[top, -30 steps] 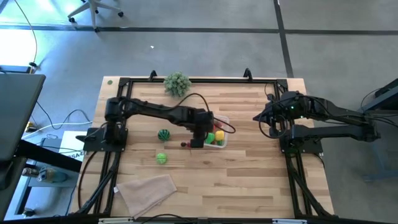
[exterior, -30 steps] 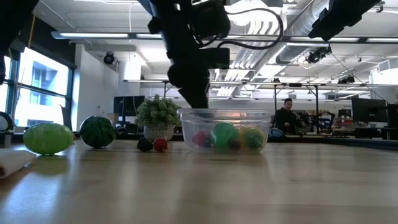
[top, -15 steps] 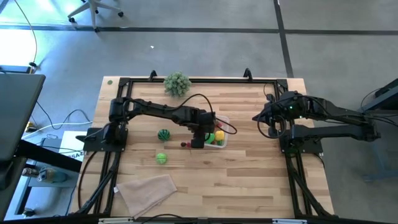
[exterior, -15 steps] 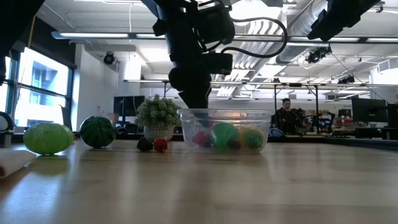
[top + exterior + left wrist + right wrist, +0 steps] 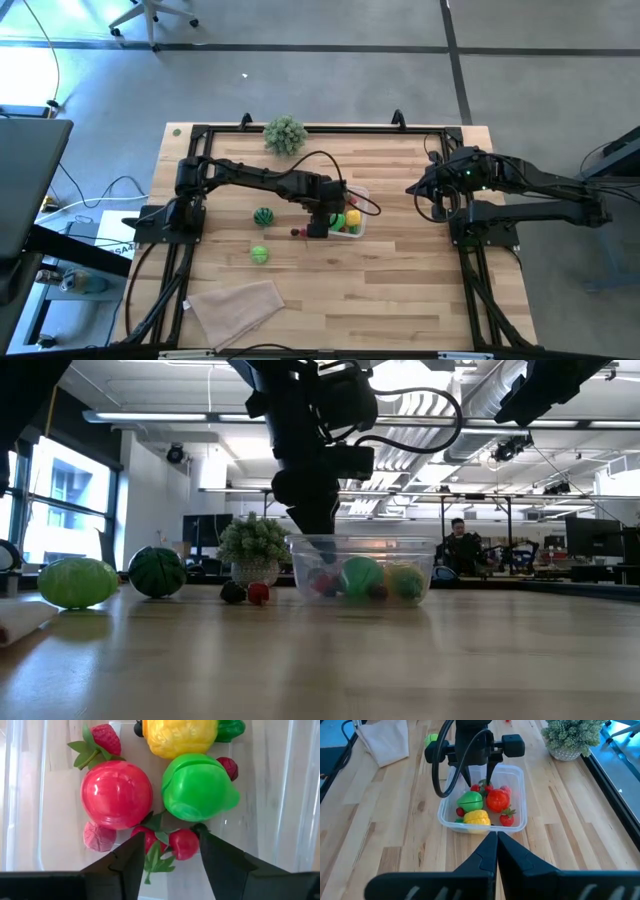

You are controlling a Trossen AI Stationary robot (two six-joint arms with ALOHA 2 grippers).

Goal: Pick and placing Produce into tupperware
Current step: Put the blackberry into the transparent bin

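Since a second ago, left pincer [image 5: 167,851] has opened its fingers over cherries [image 5: 172,842], now lying in tupperware [image 5: 352,222] mid-desk. Right pincer [image 5: 496,851] waits closed, at the right side.

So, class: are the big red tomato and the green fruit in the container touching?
Apart. The left wrist view shows a strip of container floor between the red tomato and the green fruit.

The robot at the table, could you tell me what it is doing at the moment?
It is packing toy produce into the tupperware. The left gripper hangs inside it, fingers apart around a pair of red cherries beside a red tomato and a green piece. Two green balls wait on the table. The right gripper waits shut.
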